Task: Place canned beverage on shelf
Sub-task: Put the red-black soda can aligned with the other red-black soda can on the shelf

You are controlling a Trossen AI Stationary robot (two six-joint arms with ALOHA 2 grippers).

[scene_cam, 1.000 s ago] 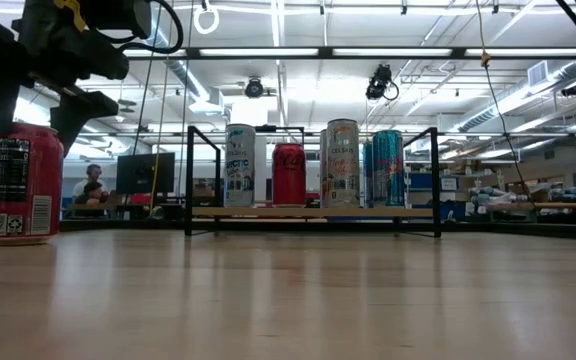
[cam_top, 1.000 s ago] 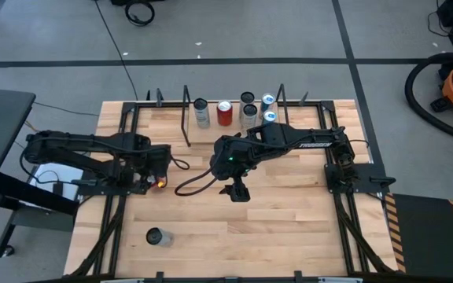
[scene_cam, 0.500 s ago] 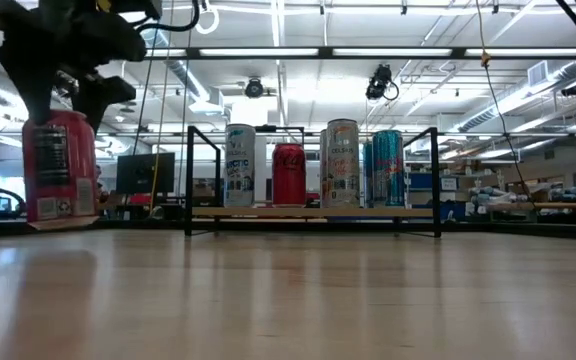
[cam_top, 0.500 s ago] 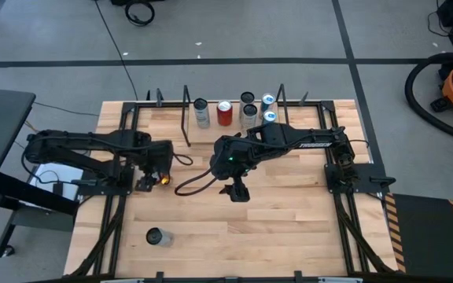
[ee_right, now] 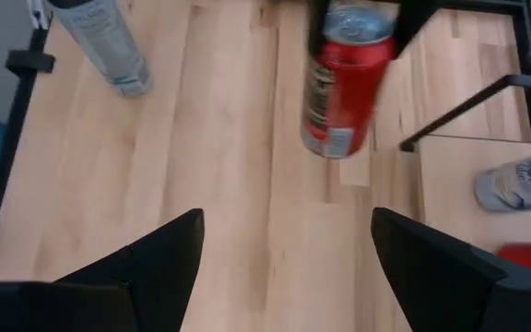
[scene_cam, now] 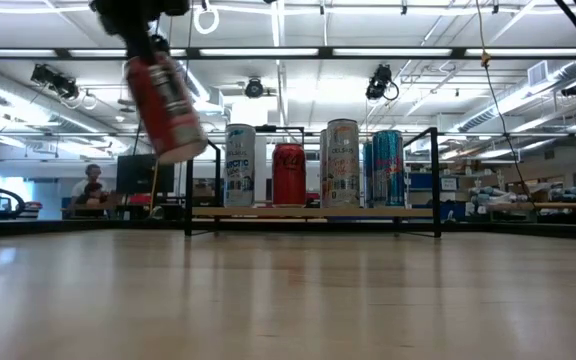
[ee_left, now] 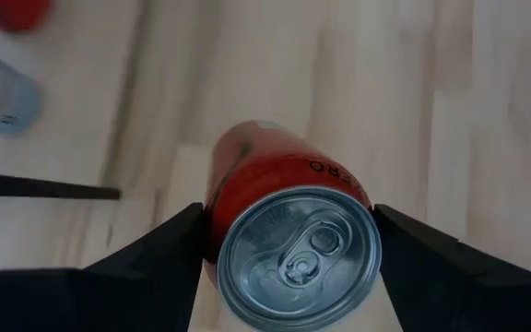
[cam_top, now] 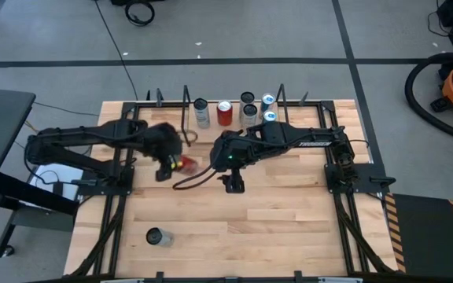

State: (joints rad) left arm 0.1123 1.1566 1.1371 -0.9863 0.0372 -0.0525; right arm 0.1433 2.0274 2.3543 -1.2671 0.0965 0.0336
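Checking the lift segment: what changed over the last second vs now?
The left end effector, shut on the red can, lifted it off the table and carried it toward the shelf; the can now hangs tilted in the air. The right end effector shifted only slightly. The cans on the shelf and the lone can near the table's front edge stayed put.

Left gripper [cam_top: 171,163] holds red can [cam_top: 185,164] near shelf [cam_top: 234,126].

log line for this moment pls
left gripper: shut on red can, lifted, tilted, short of shelf | right gripper: open, empty, over table
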